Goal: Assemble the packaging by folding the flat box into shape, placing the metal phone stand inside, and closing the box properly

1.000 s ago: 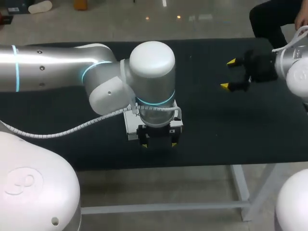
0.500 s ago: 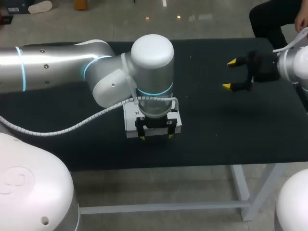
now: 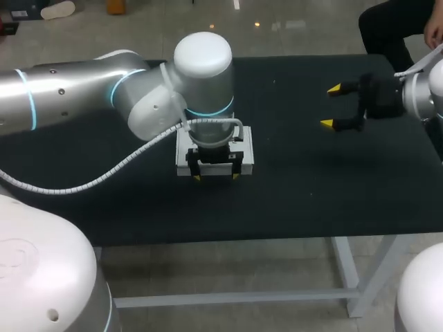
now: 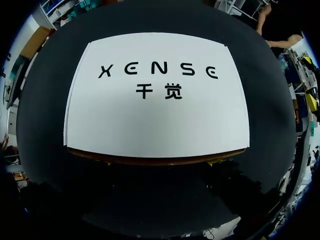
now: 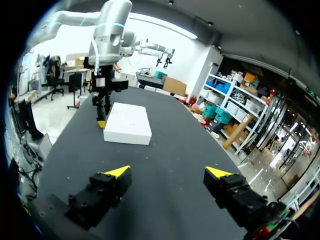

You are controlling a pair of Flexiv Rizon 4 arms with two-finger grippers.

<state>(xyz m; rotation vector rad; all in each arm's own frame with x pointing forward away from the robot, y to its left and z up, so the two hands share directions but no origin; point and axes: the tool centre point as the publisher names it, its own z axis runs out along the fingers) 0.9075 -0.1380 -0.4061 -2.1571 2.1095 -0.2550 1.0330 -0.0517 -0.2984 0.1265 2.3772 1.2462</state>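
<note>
A white box (image 3: 248,144) with black print on its lid (image 4: 157,115) lies shut and flat on the black table (image 3: 297,194), near the middle. My left gripper (image 3: 215,177) points straight down at the box's near edge, open, its yellow tips against that side and nothing held between them. In the right wrist view the left gripper (image 5: 102,120) stands beside the box (image 5: 128,125). My right gripper (image 3: 329,106) hovers open and empty over the right part of the table, well away from the box, and shows as such (image 5: 167,172) in its own view. No phone stand is in sight.
The black tabletop (image 5: 165,145) between the box and the right gripper is bare. A person sits beyond the far right corner, not touching the table. The table's front edge (image 3: 228,242) runs a short way before the left gripper.
The left arm has drawn away from the front edge toward the table's middle, and the box has slid with it, pushed along by the gripper's tips. The right gripper has barely shifted.
</note>
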